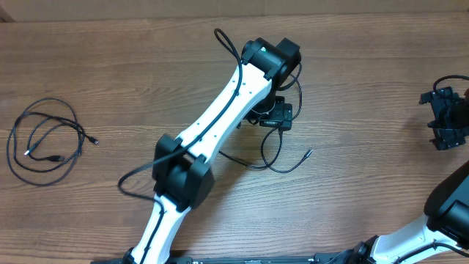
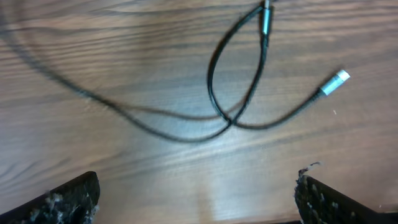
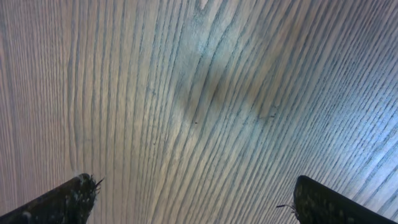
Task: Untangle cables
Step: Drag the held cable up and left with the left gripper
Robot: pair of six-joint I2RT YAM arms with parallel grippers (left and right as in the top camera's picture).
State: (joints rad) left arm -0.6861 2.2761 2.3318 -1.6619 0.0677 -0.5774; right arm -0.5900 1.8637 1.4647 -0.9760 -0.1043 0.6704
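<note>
**Step in hand (judged):** fresh grasp on the centre cable (image 1: 293, 169), to draw its crossed loop apart.

**Best done by:**
- lowering onto a single strand, clear of the crossing (image 2: 229, 122);
- closing on that strand alone;
- drawing it out over bare desk (image 1: 352, 66), away from the second cable (image 1: 47, 101).

**Likely fault:** both strands pinched at the crossing, tightening the loop.

**Left jaws:** spread wide and empty, above the desk, with fingertips (image 2: 68, 202) at the lower corners of the wrist view.

**Centre cable:** ahead of the left jaws, not between them. Loop crossing itself beyond the gap; silver plug (image 2: 334, 79) to the upper right, apart from both fingertips. In the overhead view, partly hidden under the left arm (image 1: 220, 110), free end (image 1: 308, 152) pointing right.

**Second cable:** in loose loops at the desk's far left, well apart.

**Right jaws:** spread and empty over bare desk at the far right, near neither cable.
</note>
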